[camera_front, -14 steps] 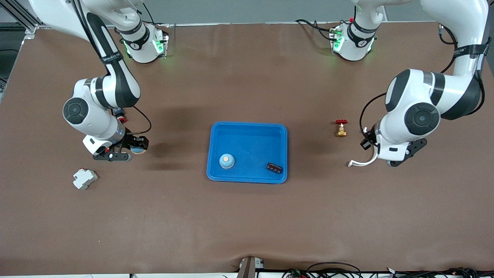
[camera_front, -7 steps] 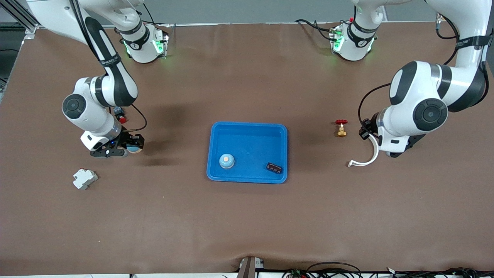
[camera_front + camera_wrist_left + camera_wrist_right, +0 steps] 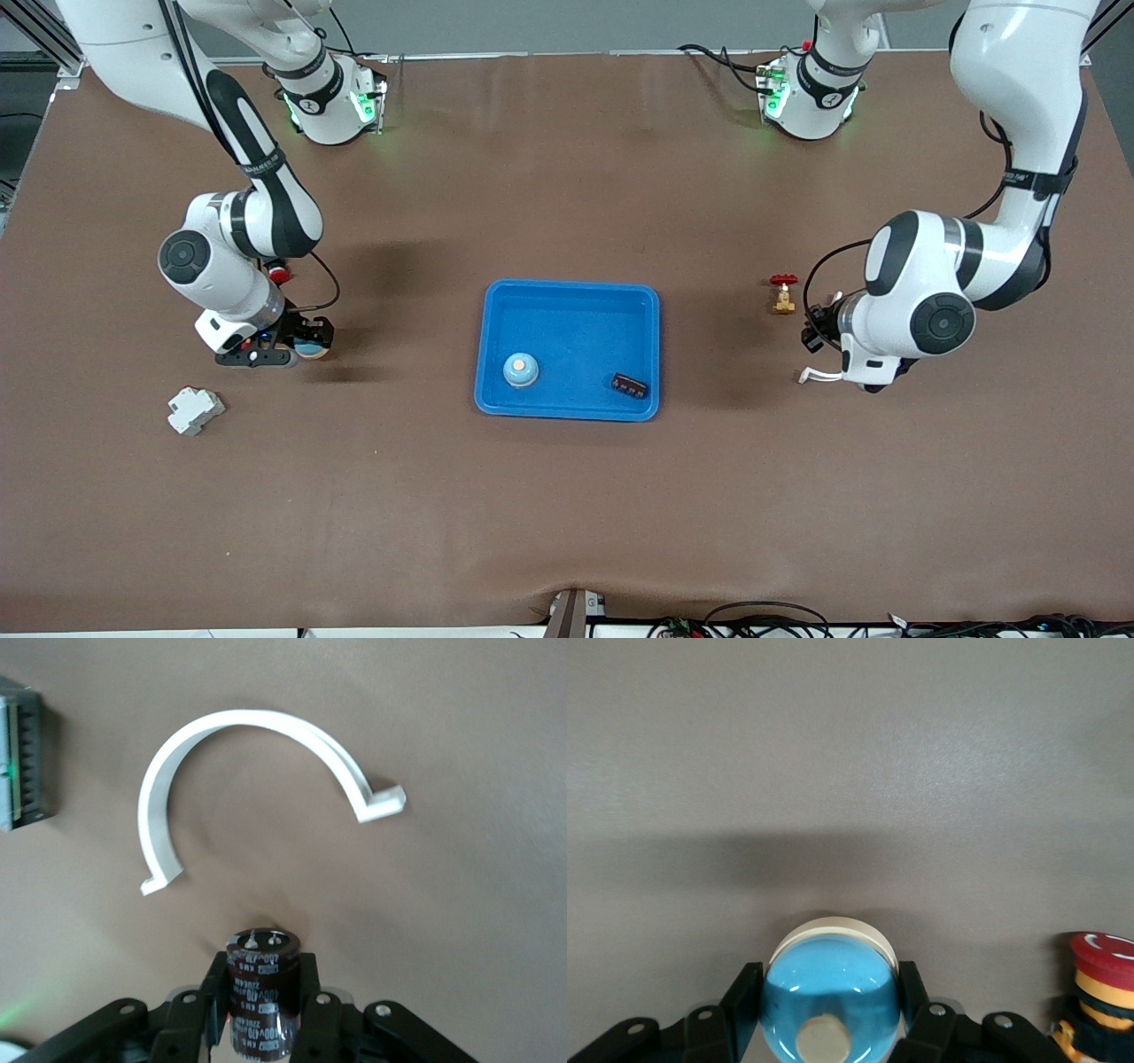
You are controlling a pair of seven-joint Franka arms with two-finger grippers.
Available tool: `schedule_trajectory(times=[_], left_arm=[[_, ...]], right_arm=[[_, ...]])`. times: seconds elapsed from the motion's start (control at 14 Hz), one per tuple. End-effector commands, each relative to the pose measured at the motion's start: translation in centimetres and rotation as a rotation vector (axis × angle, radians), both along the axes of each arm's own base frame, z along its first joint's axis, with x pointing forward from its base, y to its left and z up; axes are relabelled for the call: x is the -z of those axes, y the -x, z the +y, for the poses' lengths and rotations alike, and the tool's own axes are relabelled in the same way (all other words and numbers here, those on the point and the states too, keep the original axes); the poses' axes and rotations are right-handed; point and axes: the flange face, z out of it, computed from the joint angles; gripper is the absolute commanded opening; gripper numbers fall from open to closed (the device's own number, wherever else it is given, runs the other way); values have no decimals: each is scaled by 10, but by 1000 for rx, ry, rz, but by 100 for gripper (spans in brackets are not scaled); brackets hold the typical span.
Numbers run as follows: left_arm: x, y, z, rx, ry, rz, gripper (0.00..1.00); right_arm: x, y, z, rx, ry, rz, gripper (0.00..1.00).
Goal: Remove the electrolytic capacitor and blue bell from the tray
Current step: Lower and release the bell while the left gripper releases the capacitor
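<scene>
Both parts are out of the tray (image 3: 570, 292); left gripper (image 3: 263, 1014) clamps the electrolytic capacitor (image 3: 261, 979), right gripper (image 3: 831, 1010) the blue bell (image 3: 831, 992), low over the surface (image 3: 532, 514); next, lower and release.

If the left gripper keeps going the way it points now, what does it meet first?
Probably bare brown table: the left gripper, shut on the dark cylindrical electrolytic capacitor, points down beside the white curved plastic clip. Depth unclear.

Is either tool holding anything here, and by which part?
Left tool grips the electrolytic capacitor by its cylindrical sides. Right tool grips a blue bell across its dome.
</scene>
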Motion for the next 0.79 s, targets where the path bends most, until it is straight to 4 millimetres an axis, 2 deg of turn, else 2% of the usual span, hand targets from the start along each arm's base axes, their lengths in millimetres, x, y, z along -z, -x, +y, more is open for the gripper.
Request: schedule_trajectory(times=[0.0, 0.14, 0.36, 0.5, 0.57, 0.64, 0.71], left_arm=[[22, 3, 23, -1, -24, -24, 0], [39, 7, 33, -16, -22, -6, 0], [60, 20, 32, 5, -28, -7, 0], [70, 21, 34, 26, -41, -5, 0], [75, 19, 41, 28, -46, -14, 4], [77, 16, 46, 20, -42, -32, 24], [77, 14, 48, 16, -40, -41, 43]], right_arm=[[9, -1, -3, 0, -8, 5, 0], [12, -2, -3, 7, -11, 10, 0], [18, -3, -3, 10, -11, 18, 0], [22, -3, -3, 10, -11, 13, 0], [25, -4, -3, 10, -11, 6, 0], [26, -4, -1, 9, -11, 4, 0], [25, -5, -1, 12, -11, 1, 25]])
